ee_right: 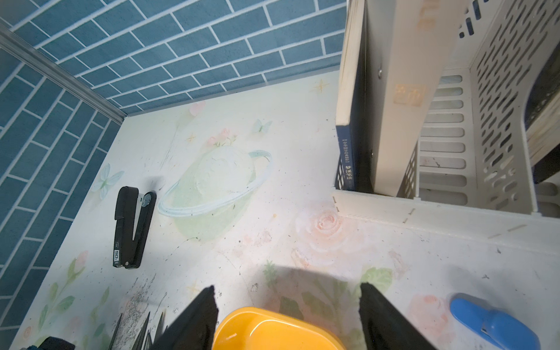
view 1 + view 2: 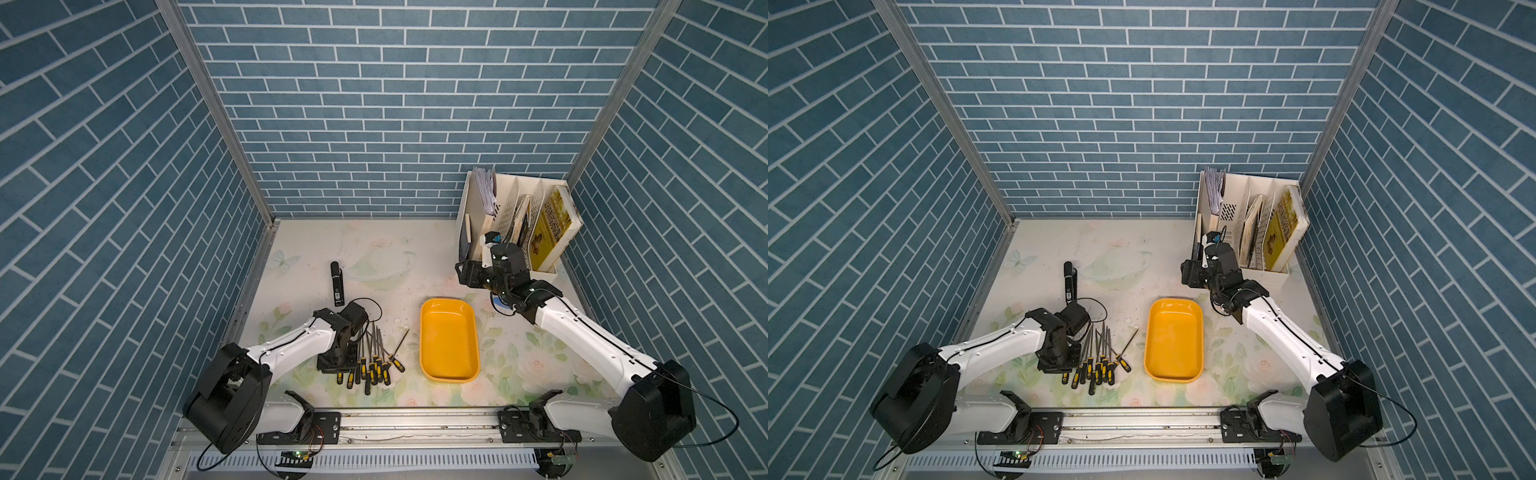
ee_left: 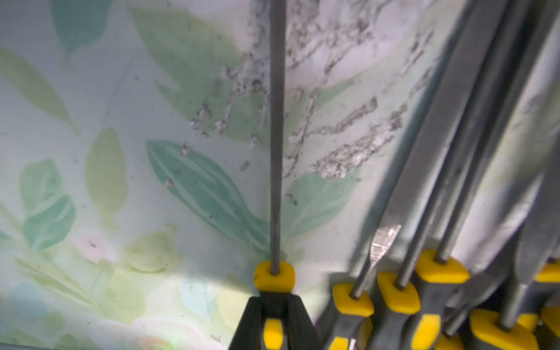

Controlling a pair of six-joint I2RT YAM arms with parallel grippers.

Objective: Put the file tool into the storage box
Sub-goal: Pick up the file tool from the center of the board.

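Left wrist view: the left gripper [image 3: 274, 306] is pressed together on the black-and-yellow handle of one file tool [image 3: 275, 136], pinching it just behind the yellow collar. The grey shaft runs straight ahead of the fingers, low over the flowered mat [image 3: 91, 181]. I cannot tell whether it is clear of the mat.

Just beside the gripper lie the other files [image 3: 424, 212], handles packed together and shafts crossing, close to the held handle but apart from it. In both top views the empty storage box [image 2: 448, 340] sits beyond that heap from the left gripper. The right gripper [image 1: 288, 291] hangs with fingers spread and nothing between them, one rounded end of the box just beneath it.

The grip is at the very end of a long, thin tool, so the shaft may well swing or droop in the jaws during the carry. A low path towards the box would likely rake the heap and scatter files. A drooping tip could catch the box rim and tip or push the shallow tray. The right gripper over the box may also crowd the drop.
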